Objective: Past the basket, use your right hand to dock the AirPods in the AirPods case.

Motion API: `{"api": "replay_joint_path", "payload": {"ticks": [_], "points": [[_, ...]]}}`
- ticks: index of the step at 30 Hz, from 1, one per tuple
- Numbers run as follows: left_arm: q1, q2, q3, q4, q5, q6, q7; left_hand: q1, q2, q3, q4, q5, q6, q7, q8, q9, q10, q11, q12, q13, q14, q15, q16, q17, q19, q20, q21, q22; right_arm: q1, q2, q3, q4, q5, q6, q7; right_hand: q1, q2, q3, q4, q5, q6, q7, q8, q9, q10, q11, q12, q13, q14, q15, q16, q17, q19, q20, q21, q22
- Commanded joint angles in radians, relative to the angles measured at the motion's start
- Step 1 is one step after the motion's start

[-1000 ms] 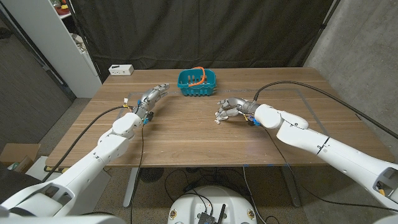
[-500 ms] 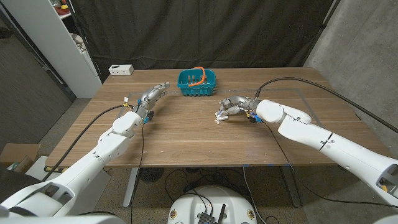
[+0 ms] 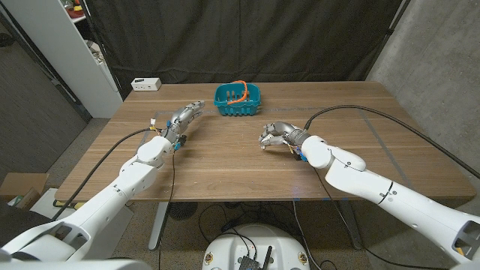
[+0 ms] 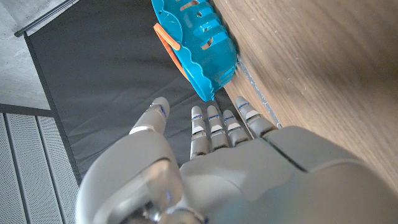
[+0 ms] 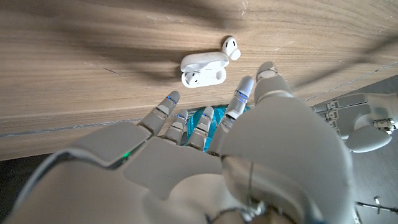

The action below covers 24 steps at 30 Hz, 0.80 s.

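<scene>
Right robot hand (image 3: 276, 134): fingers apart, holding nothing, just above the case.
White AirPods case (image 5: 203, 68): open on the wooden tabletop (image 3: 225, 165), one white AirPod (image 5: 231, 46) touching it.
Teal plastic basket (image 3: 237, 99): at 11 o'clock from the case.
Left robot hand (image 3: 184, 117): fingers straight, holding nothing.

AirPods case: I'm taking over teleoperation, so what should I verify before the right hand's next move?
1. AirPods case lies on the table, uncovered by the hand: ok.
2. Loose earbud docked: not ok; it lies outside, at the case's end.
3. Other earbud seated in the case: cannot tell.
4. Right hand free, fingers apart, holding nothing: ok.
5. Basket out of the working spot: ok; it stands apart, farther back.
6. Left hand away from the case: ok.
</scene>
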Motion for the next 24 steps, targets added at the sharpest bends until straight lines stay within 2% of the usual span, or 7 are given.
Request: {"api": "replay_joint_path", "payload": {"ticks": [1,8,11,15,19,24], "points": [[-0.026,-0.008,0.014,0.037,0.001,0.001,-0.027,0.002,0.001,-0.001,-0.005,0.004,0.001,-0.004,0.0,0.001,0.003,-0.003,0.002,0.004,0.001,-0.007,0.002,0.001,-0.001,0.001,-0.003,0.003,-0.089,0.082,-0.017,-0.038,-0.054,-0.161,-0.204,-0.02,-0.008,-0.01,0.007,0.008,0.02,0.018,0.018,0.012,0.027,0.013,0.01,0.003,0.026,-0.056,0.007,0.004,0.017,0.006,0.005,0.002],[-0.052,-0.013,0.02,0.073,0.007,-0.015,-0.049,0.003,0.001,-0.002,-0.006,0.005,0.004,-0.001,0.001,0.001,0.005,-0.005,0.003,0.004,0.003,-0.007,0.003,0.001,-0.001,0.0,-0.003,0.003,-0.109,0.122,-0.025,-0.044,-0.058,-0.243,-0.28,-0.04,-0.019,-0.019,0.009,0.012,0.056,0.045,0.039,0.025,0.058,0.023,0.018,0.004,0.057,-0.056,0.014,0.004,0.032,0.014,0.006,0.002],[-0.058,-0.011,0.024,0.078,0.016,-0.009,-0.044,0.003,0.001,-0.002,-0.006,0.005,0.008,-0.003,0.002,0.001,0.01,-0.006,0.005,0.004,0.004,-0.009,0.003,0.001,-0.001,-0.002,-0.003,0.003,-0.114,0.133,-0.028,-0.041,-0.053,-0.259,-0.305,-0.043,-0.023,-0.022,0.008,0.013,0.064,0.046,0.044,0.028,0.064,0.025,0.019,0.004,0.062,-0.055,0.015,0.004,0.036,0.017,0.006,0.002],[-0.069,-0.019,0.028,0.107,0.021,-0.037,-0.056,0.004,0.001,-0.002,-0.007,0.005,0.01,-0.003,0.003,0.001,0.012,-0.007,0.005,0.004,0.005,-0.011,0.003,0.001,0.0,-0.002,-0.003,0.003,-0.123,0.138,-0.035,-0.019,-0.044,-0.23,-0.344,-0.036,-0.033,-0.022,-0.001,0.015,0.052,0.044,0.041,0.032,0.065,0.03,0.017,0.004,0.066,-0.055,0.013,0.003,0.037,0.017,0.005,0.002],[-0.083,-0.031,0.032,0.144,0.024,-0.066,-0.072,0.006,0.002,-0.002,-0.008,0.006,0.013,-0.006,0.003,0.001,0.016,-0.006,0.007,0.004,0.008,-0.013,0.004,0.001,0.0,-0.004,-0.003,0.003,-0.127,0.149,-0.041,0.024,-0.035,-0.18,-0.381,0.011,-0.036,-0.006,-0.026,0.026,0.017,0.033,0.032,0.04,0.062,0.021,0.011,0.004,0.066,-0.066,0.007,0.002,0.038,0.008,0.002,0.002],[-0.096,-0.044,0.037,0.174,0.027,-0.083,-0.079,0.007,0.001,-0.002,-0.008,0.006,0.015,-0.006,0.004,0.001,0.018,-0.007,0.008,0.004,0.01,-0.013,0.005,0.001,0.001,-0.003,-0.003,0.003,-0.137,0.163,-0.038,0.082,-0.023,-0.114,-0.432,0.047,-0.029,0.009,-0.038,0.034,-0.016,0.014,0.017,0.04,0.057,0.009,0.006,0.004,0.068,-0.075,0.003,0.002,0.041,-0.007,0.001,0.002]]}}
